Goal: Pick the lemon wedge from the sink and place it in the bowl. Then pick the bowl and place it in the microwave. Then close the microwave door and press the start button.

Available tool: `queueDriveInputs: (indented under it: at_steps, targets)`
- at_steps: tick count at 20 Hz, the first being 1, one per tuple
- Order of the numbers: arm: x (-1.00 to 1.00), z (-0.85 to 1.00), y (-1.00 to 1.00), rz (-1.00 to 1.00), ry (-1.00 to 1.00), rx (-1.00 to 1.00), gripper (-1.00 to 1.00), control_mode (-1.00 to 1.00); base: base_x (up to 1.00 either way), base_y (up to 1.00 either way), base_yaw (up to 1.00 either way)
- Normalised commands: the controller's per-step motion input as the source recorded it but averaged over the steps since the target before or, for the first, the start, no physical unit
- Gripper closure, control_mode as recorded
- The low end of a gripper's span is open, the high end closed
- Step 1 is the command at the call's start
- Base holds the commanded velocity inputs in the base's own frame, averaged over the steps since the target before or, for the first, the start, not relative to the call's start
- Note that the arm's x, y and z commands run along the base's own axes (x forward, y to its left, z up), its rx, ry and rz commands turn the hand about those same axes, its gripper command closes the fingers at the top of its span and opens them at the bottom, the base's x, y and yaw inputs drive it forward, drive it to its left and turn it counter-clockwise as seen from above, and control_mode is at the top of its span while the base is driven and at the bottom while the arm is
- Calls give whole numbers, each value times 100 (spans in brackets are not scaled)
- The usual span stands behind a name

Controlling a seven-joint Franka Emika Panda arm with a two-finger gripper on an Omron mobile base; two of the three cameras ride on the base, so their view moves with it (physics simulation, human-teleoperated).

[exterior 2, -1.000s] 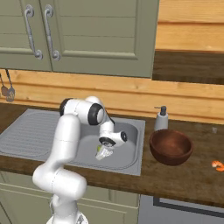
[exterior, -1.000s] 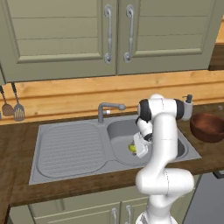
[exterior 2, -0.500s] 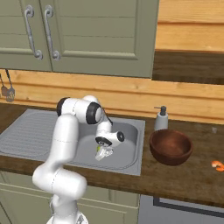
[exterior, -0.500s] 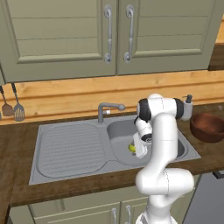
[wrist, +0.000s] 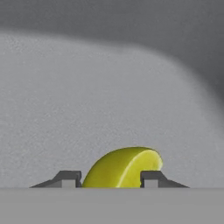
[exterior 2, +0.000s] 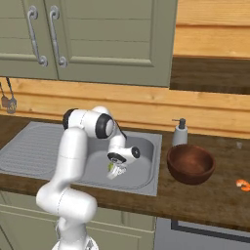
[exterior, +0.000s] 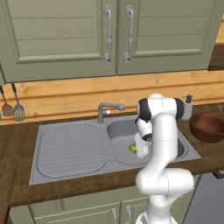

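While the arm reaches down into the basin of the sink (exterior: pixel 65 151), the gripper (wrist: pixel 111 178) sits low over the grey floor with the lemon wedge (wrist: pixel 122 168) between its two finger tips; whether the tips press on the wedge or stand just clear of it cannot be told. From the left base view the wedge shows yellow beside the hand. On the wooden counter right of the sink stands the bowl (exterior 2: pixel 190 163), upright, near a soap dispenser (exterior 2: pixel 180 133)

A soap dispenser (exterior 2: pixel 180 132) stands beside green cabinets (exterior: pixel 113 35).
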Motion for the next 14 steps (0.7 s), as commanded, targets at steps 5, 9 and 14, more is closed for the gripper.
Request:
queueDriveInputs:
  at_steps: [5, 9, 14]
  targets:
    - [-13, 33, -20, 2, 0, 0, 100, -100, 0, 0, 0]
    - [-67, 99, -5, 3, -2, -17, 100, -100, 0, 0, 0]
    - [-75, 100, 0, 0, -3, -23, 100, -100, 0, 0, 0]
